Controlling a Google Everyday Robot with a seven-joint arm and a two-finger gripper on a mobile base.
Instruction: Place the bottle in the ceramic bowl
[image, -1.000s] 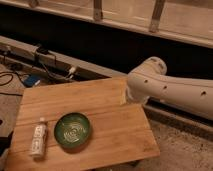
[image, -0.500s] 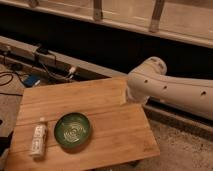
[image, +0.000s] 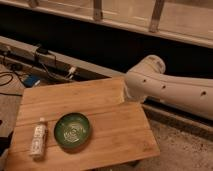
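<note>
The small whitish bottle (image: 37, 139) lies on its side near the front left of the wooden table (image: 115, 122), with its cap pointing away. The dark green ceramic bowl (image: 72, 131), with a pale swirl inside, stands just to the right of the bottle, close to it but apart. The bowl holds nothing. My white arm (image: 170, 90) reaches in from the right and ends at a rounded joint over the table's right rear edge. My gripper is partly in view.
Cables and a power strip (image: 42, 52) run along the floor behind the table at the left. A dark wall with a pale railing (image: 125, 22) stands at the back. Speckled floor (image: 185, 145) lies to the right of the table.
</note>
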